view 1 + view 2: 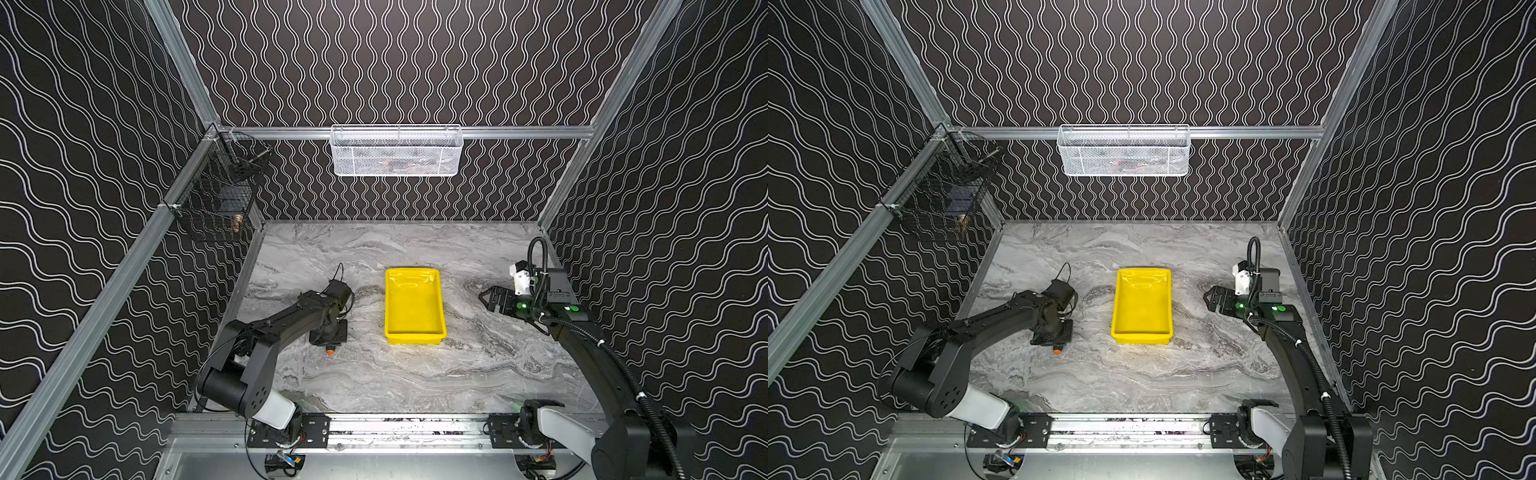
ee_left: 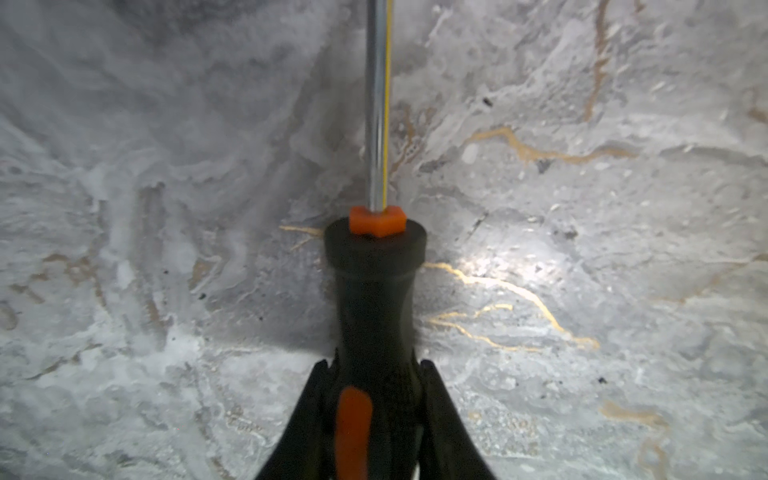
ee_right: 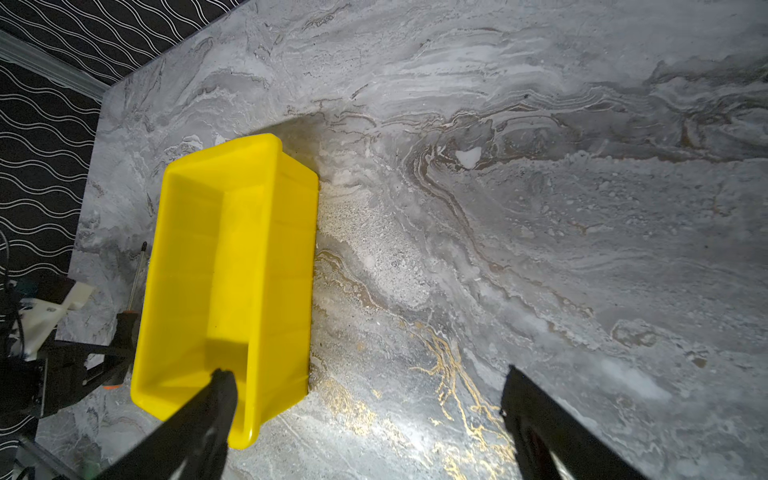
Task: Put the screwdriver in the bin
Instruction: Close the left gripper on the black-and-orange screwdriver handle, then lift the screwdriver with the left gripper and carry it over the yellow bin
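Left gripper (image 2: 374,368) is clamping the handle of the slim black-and-orange screwdriver (image 2: 376,291), orange butt pointing nearward. The tool is lying low at the grey marble tabletop (image 1: 374,374), outside and left of the shallow yellow plastic bin (image 1: 415,338). Beyond, the right gripper (image 3: 368,371) is hovering, jaws spread, holding nothing.

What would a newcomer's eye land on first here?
The bright yellow bin stands empty in the middle of the grey marble table. Close beside it, the left gripper has its jaws shut on the screwdriver, at the black-and-orange handle. The right gripper hovers open on the bin's other side.
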Available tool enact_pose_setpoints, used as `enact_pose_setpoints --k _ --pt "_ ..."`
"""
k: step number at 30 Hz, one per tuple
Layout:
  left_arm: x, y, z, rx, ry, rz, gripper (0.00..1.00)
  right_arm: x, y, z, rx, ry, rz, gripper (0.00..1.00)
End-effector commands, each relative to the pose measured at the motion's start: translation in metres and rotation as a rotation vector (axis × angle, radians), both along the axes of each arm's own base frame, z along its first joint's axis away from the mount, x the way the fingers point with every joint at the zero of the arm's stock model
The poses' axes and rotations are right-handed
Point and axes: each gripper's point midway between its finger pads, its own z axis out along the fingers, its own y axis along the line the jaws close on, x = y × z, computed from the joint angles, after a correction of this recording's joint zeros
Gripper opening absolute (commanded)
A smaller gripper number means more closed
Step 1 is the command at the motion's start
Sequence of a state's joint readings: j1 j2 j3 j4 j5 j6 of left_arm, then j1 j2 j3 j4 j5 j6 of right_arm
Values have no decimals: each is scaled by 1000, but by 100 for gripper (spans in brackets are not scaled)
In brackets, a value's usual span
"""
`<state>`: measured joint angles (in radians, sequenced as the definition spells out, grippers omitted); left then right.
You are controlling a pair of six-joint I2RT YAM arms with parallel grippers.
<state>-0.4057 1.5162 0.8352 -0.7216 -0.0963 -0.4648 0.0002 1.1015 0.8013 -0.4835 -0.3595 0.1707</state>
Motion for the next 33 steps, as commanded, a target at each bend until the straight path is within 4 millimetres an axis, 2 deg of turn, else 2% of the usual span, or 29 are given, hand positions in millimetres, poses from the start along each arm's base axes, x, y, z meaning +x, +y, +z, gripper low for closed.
enact_pose_setpoints --k 1,11,17,21,27,30,33 --pt "0 1 7 8 -12 -1 5 4 1 8 -4 -34 7 99" --pt "3 -1 30 16 -50 -14 4 5 2 10 2 -38 13 99" --pt "11 -11 58 11 -111 -36 3 7 3 11 7 -48 16 99" --pt "19 -24 83 8 -165 -77 2 8 4 9 8 -36 23 99" --pt "39 -67 121 3 -244 -191 2 8 5 9 16 -37 29 99" --pt "50 -98 136 -3 -283 -257 2 9 5 10 16 -45 27 99" --pt "54 -139 140 -21 -302 -345 2 8 4 10 7 -39 24 99"
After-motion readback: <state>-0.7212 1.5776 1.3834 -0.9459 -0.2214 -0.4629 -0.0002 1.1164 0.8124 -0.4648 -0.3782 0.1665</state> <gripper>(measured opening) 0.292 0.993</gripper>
